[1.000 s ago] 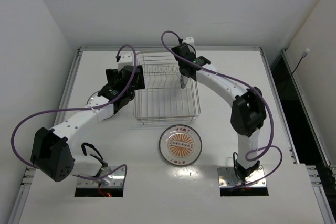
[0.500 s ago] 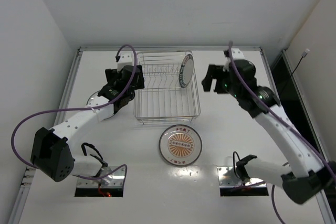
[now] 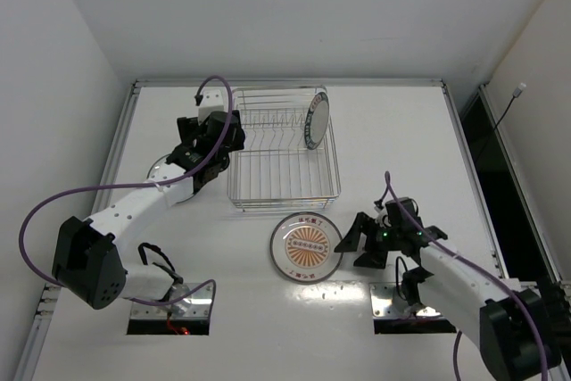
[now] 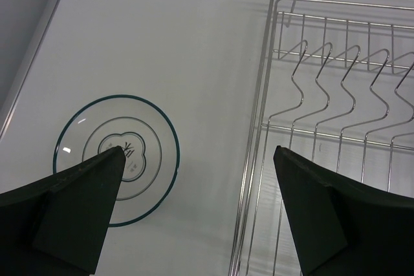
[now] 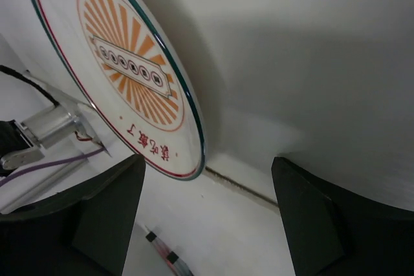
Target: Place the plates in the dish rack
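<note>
Right tool [image 3: 350, 247], fingers apart, empty, beside orange plate [image 3: 305, 247] lying flat on table [image 3: 401, 149], lower middle, below dish rack [image 3: 284, 158]. Left tool [image 4: 197, 159] apart too, near teal-rim plate [image 4: 129, 134]. Danger: flat plate slides away, tool grabs nothing.

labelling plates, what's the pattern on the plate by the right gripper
Plate: orange sunburst centre, red rim marks, teal edge; best in right wrist view.
</note>
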Motion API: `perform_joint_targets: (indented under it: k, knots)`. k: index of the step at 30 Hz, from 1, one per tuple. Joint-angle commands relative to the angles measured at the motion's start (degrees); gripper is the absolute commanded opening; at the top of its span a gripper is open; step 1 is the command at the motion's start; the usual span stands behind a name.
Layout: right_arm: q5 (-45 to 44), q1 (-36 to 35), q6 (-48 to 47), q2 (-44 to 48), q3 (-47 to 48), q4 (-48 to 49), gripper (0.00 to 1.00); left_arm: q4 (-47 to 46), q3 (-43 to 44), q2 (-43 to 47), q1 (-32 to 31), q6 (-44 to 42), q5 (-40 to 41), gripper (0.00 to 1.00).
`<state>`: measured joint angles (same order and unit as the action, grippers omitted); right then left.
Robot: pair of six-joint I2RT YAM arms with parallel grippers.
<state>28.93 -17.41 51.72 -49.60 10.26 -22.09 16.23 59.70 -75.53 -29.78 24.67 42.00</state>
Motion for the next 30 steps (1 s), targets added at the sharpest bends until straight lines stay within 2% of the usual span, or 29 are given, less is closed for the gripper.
perform_joint_targets:
  k: [1,3,7,10,13,14,17,18,21,25,30]
  knots:
    - [7.1,1.2,4.8,-2.9,-0.2,13.6,0.76,-1.3,-0.3,1.8,0.2,0.2,1.2,0.99]
    - [7.1,1.2,4.0,-6.0,0.4,15.9,0.76,-1.3,-0.3,1.8,0.2,0.2,1.2,0.99]
    - [10.6,1.2,2.7,-21.0,0.4,23.6,0.74,-1.3,-0.3,1.8,0.2,0.2,1.2,0.99]
    - [11.3,1.2,3.8,-26.4,-0.2,31.2,0.64,-1.3,-0.3,1.8,0.2,0.2,1.2,0.99]
    - [11.3,1.2,7.8,-28.5,-2.5,38.1,0.49,-1.3,-0.3,1.8,0.2,0.2,1.2,0.99]
    - [10.5,1.2,7.3,-28.5,-2.5,37.6,0.39,-1.3,-0.3,1.8,0.2,0.2,1.2,0.99]
    - [9.9,1.2,6.7,-28.5,-1.6,34.7,0.22,-1.3,-0.3,1.8,0.2,0.2,1.2,0.99]
    - [9.9,1.2,5.9,-28.0,-1.6,33.9,0.12,-1.3,-0.3,1.8,0.2,0.2,1.2,0.99]
    - [9.2,1.2,3.6,-24.9,0.5,26.8,0.01,-1.3,-0.3,2.3,0.2,0.2,1.2,0.99]
    - [9.2,0.5,2.2,-17.0,1.1,18.1,0.0,-1.3,-0.3,2.8,0.2,0.2,1.8,0.99]
    - [6.0,-0.7,-2.9,4.2,7.1,-7.3,0.0,-1.3,-0.8,3.4,0.2,0.2,2.3,0.99]
